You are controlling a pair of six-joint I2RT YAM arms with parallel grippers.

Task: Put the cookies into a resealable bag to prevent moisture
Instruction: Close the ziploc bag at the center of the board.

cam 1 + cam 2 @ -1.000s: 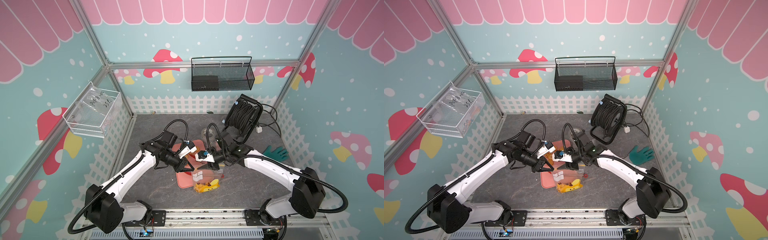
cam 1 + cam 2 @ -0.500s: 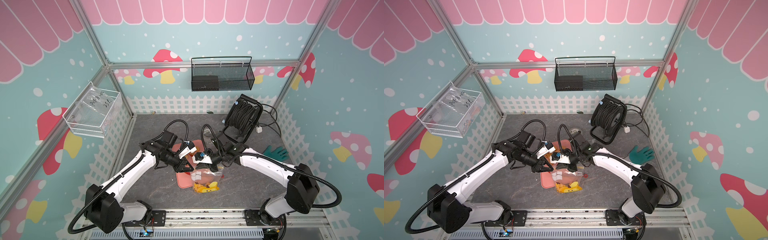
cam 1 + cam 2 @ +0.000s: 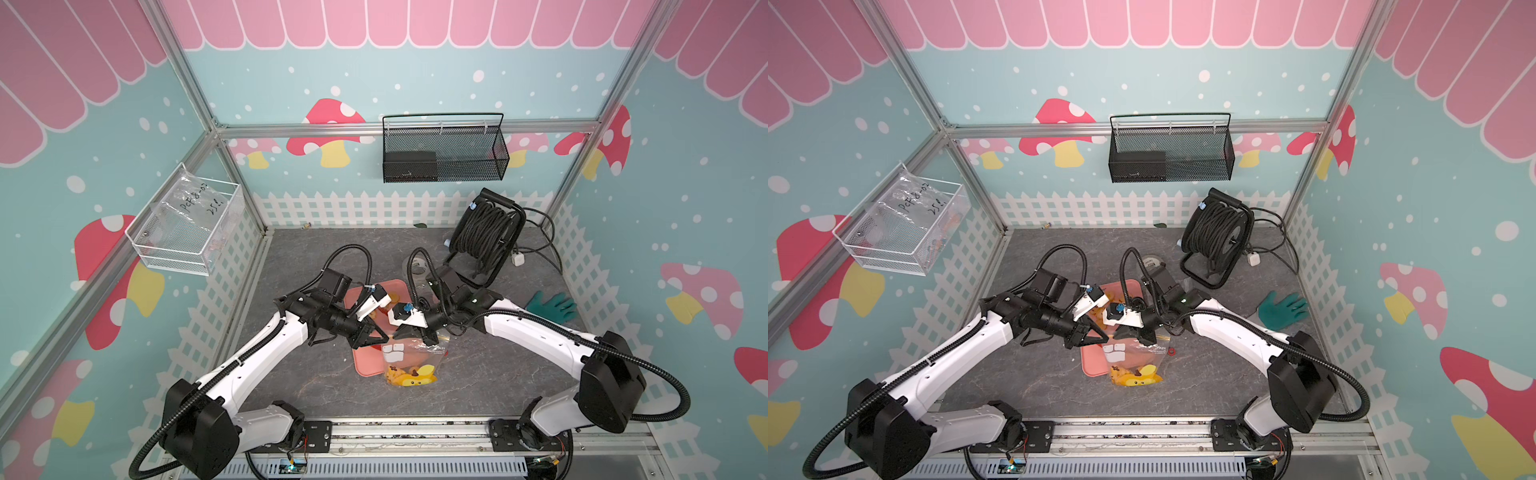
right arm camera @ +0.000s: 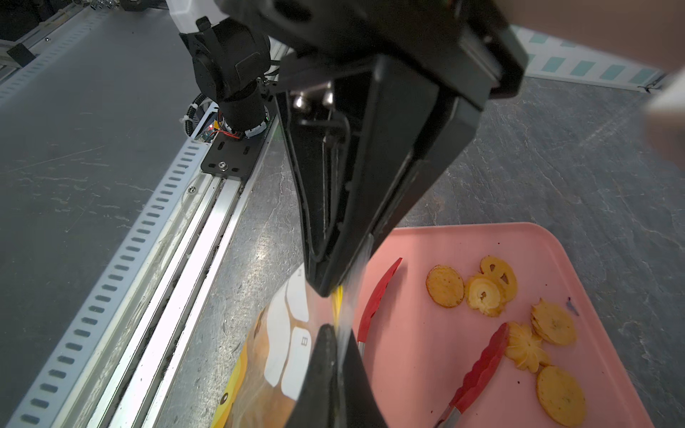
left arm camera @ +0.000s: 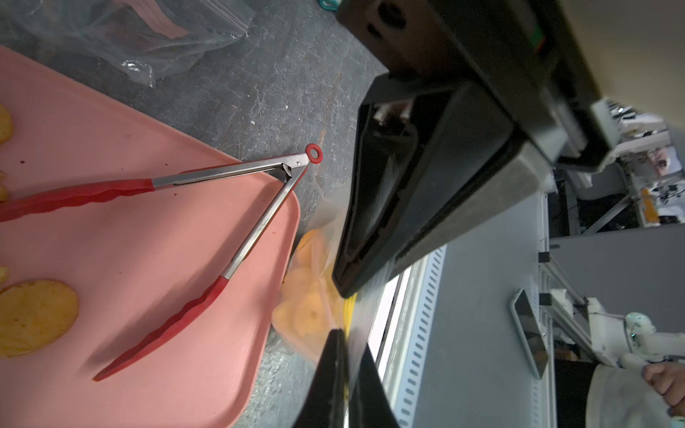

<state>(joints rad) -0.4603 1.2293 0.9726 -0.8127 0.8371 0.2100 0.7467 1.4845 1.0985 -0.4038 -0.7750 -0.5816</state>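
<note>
The black left gripper [image 5: 339,313] and right gripper [image 4: 327,309] are squeezed shut, it seems, on the clear plastic bag with yellow print [image 4: 281,352].

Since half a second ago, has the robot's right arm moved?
Yes. The right arm swung slightly away from the pink tray, toward the side fence.

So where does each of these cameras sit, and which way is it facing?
Both top views: high over the front, looking down on the scene; left arm, right arm show.
Left wrist: on the left arm, looking past the left pincer at the pink tray and tongs.
Right wrist: on the right arm, looking past the right pincer at the cookies.
Shared: both wrist views show the tray, tongs and resealable bag.
</note>
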